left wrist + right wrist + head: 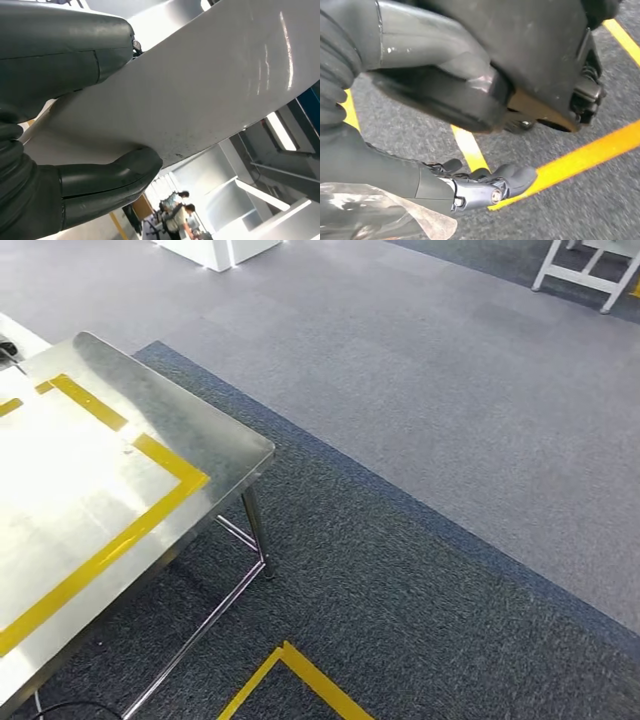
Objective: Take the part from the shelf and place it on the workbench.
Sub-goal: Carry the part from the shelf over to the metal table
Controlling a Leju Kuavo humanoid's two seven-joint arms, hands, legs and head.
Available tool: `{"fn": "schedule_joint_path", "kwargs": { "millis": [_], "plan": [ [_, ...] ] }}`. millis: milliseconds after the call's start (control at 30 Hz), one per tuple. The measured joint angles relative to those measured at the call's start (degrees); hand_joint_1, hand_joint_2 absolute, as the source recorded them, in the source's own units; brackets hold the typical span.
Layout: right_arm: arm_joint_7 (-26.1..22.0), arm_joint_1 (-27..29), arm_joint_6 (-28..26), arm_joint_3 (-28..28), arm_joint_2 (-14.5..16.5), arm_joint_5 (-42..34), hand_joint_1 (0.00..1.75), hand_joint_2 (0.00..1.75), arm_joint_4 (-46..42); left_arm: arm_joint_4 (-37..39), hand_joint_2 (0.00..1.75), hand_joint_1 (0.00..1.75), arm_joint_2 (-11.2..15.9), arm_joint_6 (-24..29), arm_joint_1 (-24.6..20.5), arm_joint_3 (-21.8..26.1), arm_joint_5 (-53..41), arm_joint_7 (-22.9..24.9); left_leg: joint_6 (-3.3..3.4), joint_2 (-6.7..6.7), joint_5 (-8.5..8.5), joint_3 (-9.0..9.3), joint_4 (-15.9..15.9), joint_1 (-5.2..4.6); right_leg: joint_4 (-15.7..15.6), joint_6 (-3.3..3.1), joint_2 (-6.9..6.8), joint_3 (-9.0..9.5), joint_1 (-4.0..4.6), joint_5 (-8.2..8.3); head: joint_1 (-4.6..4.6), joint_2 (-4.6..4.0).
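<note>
Left wrist view: the left hand [71, 125] is seen clamped on a broad white part [211, 85], thumb and fingers pressed against opposite faces. Right wrist view: the right hand [444, 130] is seen over dark carpet [584, 210] crossed by yellow tape [580, 157]; whether it holds anything cannot be told. Head view: a steel workbench [189, 430] marked with yellow tape is shown.

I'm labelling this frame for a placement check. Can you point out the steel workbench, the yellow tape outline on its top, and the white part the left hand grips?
Shiny steel workbench [189, 420]: head view, bare top near its far edge.
Yellow tape outline [170, 462]: head view, its corner.
Flat white part [211, 85]: left wrist view, its broad face.
Left hand [109, 175]: left wrist view, its thumb.
</note>
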Motion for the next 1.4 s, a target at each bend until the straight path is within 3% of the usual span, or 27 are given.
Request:
{"fn": "schedule_joint_path", "kwargs": {
  "millis": [33, 100, 133, 200, 267, 333, 400, 433, 467, 500, 567, 633, 700, 767, 833, 900, 933, 967, 1000, 1067, 1133, 1200, 1233, 1267, 1333, 1400],
  "plan": [
    [0.0, 0.1, 0.0, 0.0, -0.1, 0.0, 0.0, 1.75, -0.1, 0.0, 1.75, 1.75, -0.1, 0.0, 0.0, 0.1, 0.0, 0.0, -0.22, -0.76, -0.09, -0.03, 0.2, -0.05, -4.1, -0.09, 1.4, 1.56, -0.17, 1.98, 0.02, 0.0],
    [0.0, 0.2, 0.0, 0.1, -0.2, 0.0, 0.0, 1.75, -0.2, 0.0, 1.75, 1.75, -0.2, 0.0, 0.0, 0.3, 0.0, 0.0, -0.85, -2.13, -0.12, -0.49, 0.5, -0.09, -9.2, -0.4, 3.59, 3.71, -0.42, 3.49, -0.03, 0.0],
    [0.0, 0.3, -0.1, 0.1, -0.2, 0.0, 0.0, 1.75, -0.3, 0.0, 1.75, 1.75, -0.2, 0.0, 0.0, 0.3, 0.0, 0.0, -1.26, -2.75, -0.01, -0.78, 0.6, -0.06, -9.9, -0.66, 3.81, 4.06, -0.4, 3.27, -0.06, 0.0],
    [0.2, 0.3, -0.4, 0.1, -0.3, 0.0, 0.0, 1.75, -0.7, -0.1, 1.75, 1.75, -0.2, 0.0, 0.0, 0.4, 0.1, 0.0, -1.96, -3.52, 0.17, -1.19, 0.6, 0.08, -10.2, -1.37, 2.55, 4.48, -0.42, 3.4, -0.09, 0.0],
    [0.4, 0.4, -0.9, 0.2, -0.3, 0.0, 0.0, 1.75, -1.1, -0.2, 1.75, 1.75, -0.2, 0.0, -0.1, 0.5, 0.2, 0.0, -2.55, -1.33, -1.5, -2.3, 3.1, -0.05, -10.6, -2.14, 0.95, 4.71, -0.57, 3.61, -0.45, 0.0],
    [0.5, 0.6, -1.2, 0.2, -0.4, 0.0, 0.0, 1.75, -1.3, -0.2, 1.75, 1.75, -0.2, 0.2, -0.3, 0.5, 0.3, 0.0, -3.04, 1.85, -5.27, -5.23, 9.8, -0.06, -10.8, -2.61, -0.81, 4.81, -0.48, 3.53, -0.84, 0.0],
    [0.6, 0.8, -1.7, 0.3, -0.5, -0.1, 0.0, 1.75, -1.4, -0.2, 1.75, 1.75, -0.2, 0.3, -0.3, 0.5, 0.2, 0.0, -3.37, 2.85, -7.71, -8.01, 16.1, 0.14, -10.7, -2.76, -2.59, 4.85, -0.31, 3.37, -0.86, 0.0],
    [0.5, 0.8, -2.3, 0.3, -0.5, -0.2, 0.0, 1.75, -1.4, -0.3, 1.75, 1.75, -0.2, 0.4, -0.2, 0.5, 0.1, 0.0, -3.42, 3.0, -7.36, -8.14, 16.6, 0.19, -10.7, -2.76, -3.42, 4.9, -0.27, 3.28, -0.86, 0.0],
    [0.5, 0.8, -3.0, 0.3, -0.5, -0.2, 0.0, 1.75, -1.5, -0.3, 1.75, 1.75, -0.2, 0.5, -0.1, 0.5, 0.0, 0.0, -3.39, 3.2, -5.99, -7.17, 15.0, 0.21, -10.7, -2.73, -4.2, 5.02, -0.24, 3.18, -0.86, 0.0],
    [0.5, 0.6, -3.7, 0.3, -0.5, -0.3, 0.0, 1.75, -1.6, -0.3, 1.75, 1.75, -0.2, 0.5, -0.1, 0.5, 0.0, 0.0, -3.23, 3.82, -3.95, -5.24, 11.4, 0.16, -10.7, -2.64, -4.88, 5.23, -0.21, 3.05, -0.87, 0.0],
    [0.2, -0.2, -3.6, 0.1, -0.8, -0.9, 0.0, 1.75, -1.1, -0.4, 1.75, 1.75, -0.1, 0.3, -0.3, 0.4, 0.0, 0.0, -2.57, 6.4, -1.17, -1.31, 3.8, -0.27, -10.7, -2.26, -6.02, 5.63, 0.03, 2.73, -0.88, 0.0],
    [-0.4, -2.1, -1.0, -0.3, -1.7, -1.6, 0.0, 1.75, 0.4, -0.4, 1.75, 1.75, 0.2, 0.3, -0.8, -0.2, -0.1, 0.0, -1.84, 7.82, -0.8, 0.03, 0.7, -0.78, -10.7, -1.66, -7.09, 5.81, 0.27, 2.51, -0.88, 0.0],
    [-1.1, -4.1, 1.3, -0.7, -2.6, -1.8, 0.0, 1.75, 2.0, -0.4, 1.75, 1.75, 0.6, 0.7, -1.1, -1.0, -0.3, 0.0, -1.16, 6.74, -0.62, -0.09, 0.3, -0.78, -10.8, -0.95, -7.88, 5.97, 0.23, 2.31, -0.91, 0.0],
    [-1.6, -5.5, 1.9, -1.1, -3.2, -1.9, 0.0, 1.75, 3.1, -0.4, 1.75, 1.75, 0.7, 1.2, -1.4, -1.6, -0.5, 0.0, -0.5, 5.55, -0.24, 0.04, -0.2, -0.45, -9.1, -0.26, -5.65, 5.37, 0.03, 0.94, -0.69, 0.0],
    [-1.9, -6.1, 1.9, -1.3, -3.6, -2.0, 0.0, 1.75, 4.2, -0.4, 1.75, 1.75, 0.9, 1.5, -1.8, -2.2, -0.6, 0.0, -0.06, 4.33, -0.01, 0.0, -0.4, -0.25, -2.8, 0.18, -2.22, 2.37, -0.14, -2.32, -0.35, 0.0],
    [-2.0, -6.1, 2.0, -1.4, -3.8, -2.0, 0.0, 1.75, 5.1, -0.4, 1.75, 1.75, 1.0, 1.6, -1.9, -2.5, -0.7, 0.0, 0.1, 2.85, 0.04, -0.12, -0.4, -0.24, 4.6, 0.37, -1.15, -1.62, -0.2, -4.75, -0.28, 0.0],
    [-2.0, -6.1, 2.0, -1.4, -3.8, -2.0, 0.0, 1.75, 5.4, -0.4, 1.75, 1.75, 1.1, 1.7, -1.8, -2.6, -0.6, 0.0, 0.11, 2.07, 0.05, -0.13, -0.3, -0.24, 5.9, 0.39, -1.07, -2.68, -0.2, -4.4, -0.28, 0.0],
    [-2.0, -6.1, 2.0, -1.5, -3.8, -2.1, 0.0, 1.75, 5.7, -0.4, 1.75, 1.75, 1.1, 1.7, -1.8, -2.7, -0.6, 0.0, 0.1, 1.29, 0.04, -0.11, -0.2, -0.23, 4.9, 0.38, -0.97, -2.72, -0.22, -2.9, -0.28, 0.0],
    [-2.1, -6.1, 2.0, -1.5, -3.8, -2.1, 0.0, 1.75, 5.9, -0.4, 1.75, 1.75, 1.1, 1.7, -1.8, -2.7, -0.6, 0.0, 0.03, 0.54, -0.01, -0.05, -0.2, -0.19, 1.8, 0.34, -0.64, -1.7, -0.27, -0.58, -0.27, 0.0],
    [-2.1, -6.2, 2.0, -1.5, -3.8, -2.1, 0.0, 1.75, 6.2, -0.4, 1.75, 1.75, 1.2, 1.8, -1.8, -2.8, -0.7, 0.0, -0.31, -0.87, -0.2, -0.14, 0.2, -0.17, -6.0, 0.17, 1.63, 1.43, -0.57, 3.06, -0.28, 0.0],
    [-2.2, -6.3, 1.9, -1.5, -3.8, -2.1, 0.0, 1.75, 6.6, -0.4, 1.75, 1.75, 1.2, 1.9, -1.8, -2.9, -0.7, 0.0, -1.02, -2.17, -0.18, -0.6, 0.5, -0.14, -9.7, -0.26, 3.18, 3.22, -0.67, 3.81, -0.32, 0.0],
    [-2.2, -6.5, 1.9, -1.5, -3.8, -2.1, 0.0, 1.75, 6.7, -0.4, 1.75, 1.75, 1.3, 1.9, -1.7, -2.9, -0.7, 0.0, -1.78, -3.29, 0.08, -1.09, 0.5, 0.02, -10.0, -0.96, 2.2, 3.48, -0.56, 3.84, -0.34, 0.0],
    [-2.2, -6.5, 1.9, -1.5, -3.8, -2.1, 0.0, 1.75, 6.8, -0.5, 1.75, 1.75, 1.3, 1.9, -1.7, -2.9, -0.7, 0.0, -2.08, -2.74, -0.11, -1.32, 0.8, 0.01, -10.2, -1.36, 1.52, 3.55, -0.6, 3.96, -0.4, 0.0],
    [-2.2, -6.6, 1.9, -1.5, -3.8, -2.1, 0.0, 1.75, 6.8, -0.5, 1.75, 1.75, 1.3, 2.0, -1.7, -3.0, -0.7, 0.0, -2.36, -1.57, -0.8, -1.82, 1.8, -0.05, -10.4, -1.75, 0.83, 3.64, -0.69, 4.08, -0.57, 0.0],
    [-2.2, -6.5, 1.9, -1.6, -3.9, -2.1, 0.0, 1.75, 7.0, -0.5, 1.75, 1.75, 1.5, 2.0, -1.8, -3.0, -0.7, 0.0, -2.86, 1.67, -3.97, -4.3, 7.3, -0.1, -10.6, -2.31, -0.66, 3.82, -0.7, 4.08, -0.9, 0.0],
    [-2.2, -6.4, 2.1, -1.6, -3.9, -2.2, 0.0, 1.75, 7.2, -0.5, 1.75, 1.75, 1.6, 1.9, -1.8, -3.0, -0.7, 0.0, -3.19, 2.84, -7.05, -7.68, 14.6, 0.09, -10.6, -2.49, -2.25, 3.93, -0.56, 3.87, -1.0, 0.0]
  ]
}}
